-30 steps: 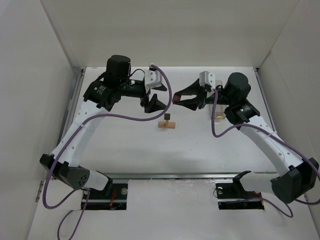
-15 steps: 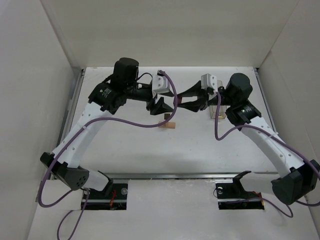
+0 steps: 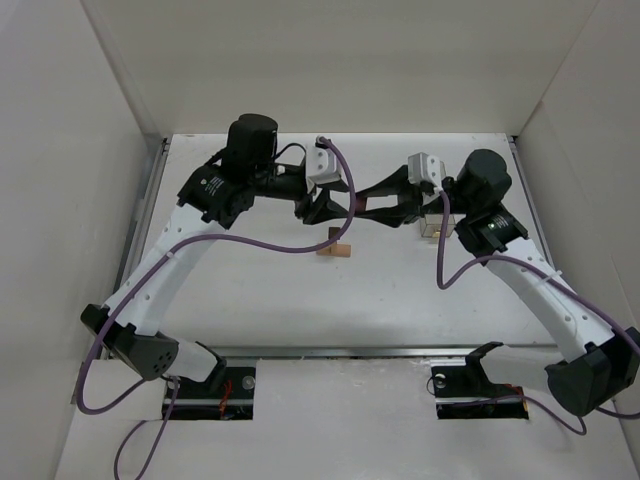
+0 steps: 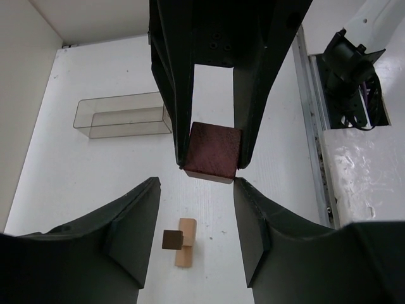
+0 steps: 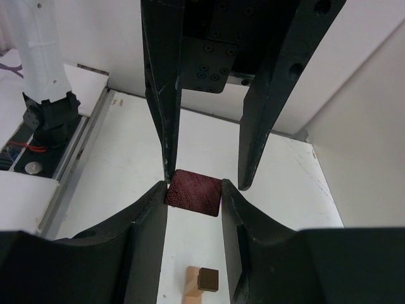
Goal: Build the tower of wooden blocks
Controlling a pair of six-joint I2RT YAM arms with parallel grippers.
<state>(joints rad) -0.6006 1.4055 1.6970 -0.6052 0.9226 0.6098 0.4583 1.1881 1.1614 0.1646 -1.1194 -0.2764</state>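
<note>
The wood block tower [image 3: 334, 246] is a tan bar with a dark brown cube on it, lying on the white table. It also shows in the left wrist view [image 4: 180, 242] and the right wrist view [image 5: 201, 282]. My right gripper [image 3: 354, 208] [image 5: 193, 190] is shut on a reddish-brown cube [image 5: 194, 193] [image 4: 213, 152] and holds it in the air above and just behind the tower. My left gripper [image 3: 335, 208] [image 4: 196, 185] is open and faces the right one tip to tip, its fingertips either side of the cube's near edge.
A clear plastic rectangular box [image 3: 432, 226] [image 4: 123, 115] stands to the right of the tower, under the right arm. White walls close in the table on the left, back and right. A metal rail [image 3: 350, 352] runs along the near edge.
My left gripper has moved right, towards the right gripper. The right gripper has shifted slightly with the cube. The two now meet tip to tip above the tower.
</note>
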